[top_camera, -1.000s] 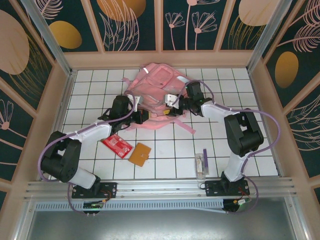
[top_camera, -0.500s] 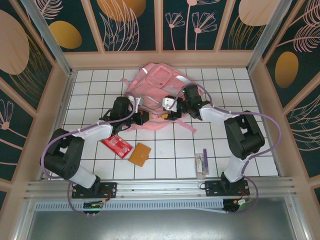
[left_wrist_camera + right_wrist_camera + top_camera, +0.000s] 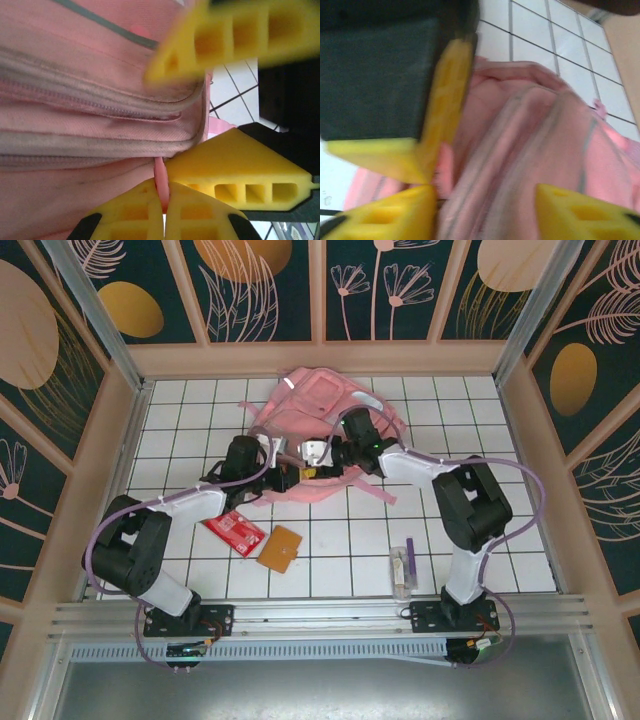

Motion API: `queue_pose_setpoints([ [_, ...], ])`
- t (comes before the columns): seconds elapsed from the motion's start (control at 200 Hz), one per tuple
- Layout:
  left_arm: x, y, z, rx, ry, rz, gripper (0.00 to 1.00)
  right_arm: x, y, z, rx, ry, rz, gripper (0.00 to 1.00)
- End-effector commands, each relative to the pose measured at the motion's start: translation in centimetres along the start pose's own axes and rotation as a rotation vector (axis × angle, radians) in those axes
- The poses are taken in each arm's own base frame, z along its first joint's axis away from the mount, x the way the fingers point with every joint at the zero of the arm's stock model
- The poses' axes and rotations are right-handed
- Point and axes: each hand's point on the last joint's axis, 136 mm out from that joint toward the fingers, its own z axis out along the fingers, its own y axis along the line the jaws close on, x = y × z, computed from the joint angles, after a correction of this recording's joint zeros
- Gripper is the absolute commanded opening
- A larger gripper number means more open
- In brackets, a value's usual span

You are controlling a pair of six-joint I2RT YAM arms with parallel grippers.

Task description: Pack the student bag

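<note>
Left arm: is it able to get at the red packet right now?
Probably not yet: the left gripper is shut on a pink tab of the bag. The red packet lies uncovered on the table beside that arm, so the way looks free once it lets go.

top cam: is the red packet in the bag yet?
No, the red packet lies flat on the table tiles, apart from the student bag.

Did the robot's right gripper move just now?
Yes. The right gripper slid leftward across the pink backpack, closer to the left gripper, judged against the tiled table.
</note>
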Motion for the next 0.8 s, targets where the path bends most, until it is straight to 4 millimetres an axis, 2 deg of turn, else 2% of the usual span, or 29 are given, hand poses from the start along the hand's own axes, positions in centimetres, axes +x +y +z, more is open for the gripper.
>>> queue_pose_setpoints([
  [0.0,-2.6,-5.0,-1.5,0.176,-0.088,0.103,0.0,2.2,-0.5,0.7,0.045,0.074,-0.02,0.17],
  [0.03,-2.6,-4.6,-1.6,0.165,-0.092,0.099,0.0,2.3,-0.4,0.4,0.042,0.07,-0.014,0.11],
  [0.07,-2.5,-4.0,-1.9,0.145,-0.098,0.091,0.0,2.4,-0.4,-0.1,0.036,0.07,-0.008,0.1],
  [0.13,-2.2,-2.8,-2.2,0.116,-0.098,0.075,0.0,2.6,-0.2,-0.9,0.025,0.073,-0.008,0.0],
  [0.175,-2.1,-1.9,-2.6,0.095,-0.101,0.069,0.0,2.7,-0.2,-1.5,0.024,0.074,-0.007,0.0],
  [0.28,-1.8,0.6,-3.6,-0.006,-0.115,0.059,0.0,1.5,0.3,-2.3,0.003,0.045,-0.021,0.0],
  [0.3,-1.8,1.3,-3.8,-0.034,-0.117,0.054,0.0,2.3,-0.2,-3.1,0.013,0.056,-0.013,0.0],
  [0.395,-2.0,4.2,-5.4,-0.136,-0.155,0.019,0.0,2.5,0.0,-3.7,0.0,0.074,-0.044,0.0],
  [0.626,-4.3,9.4,-10.1,-0.297,-0.275,-0.022,0.0,3.4,1.4,-4.3,-0.008,0.095,-0.097,0.0],
  [0.666,-4.4,9.9,-10.3,-0.306,-0.285,-0.037,0.0,3.3,1.6,-4.5,0.0,0.084,-0.106,0.0],
  [0.711,-4.5,9.3,-9.8,-0.264,-0.27,-0.026,0.0,2.9,1.4,-4.6,0.026,0.064,-0.095,0.0],
  [0.796,-4.3,8.0,-9.1,-0.18,-0.235,-0.031,0.0,0.8,0.5,-4.7,0.083,-0.03,-0.024,0.32],
])
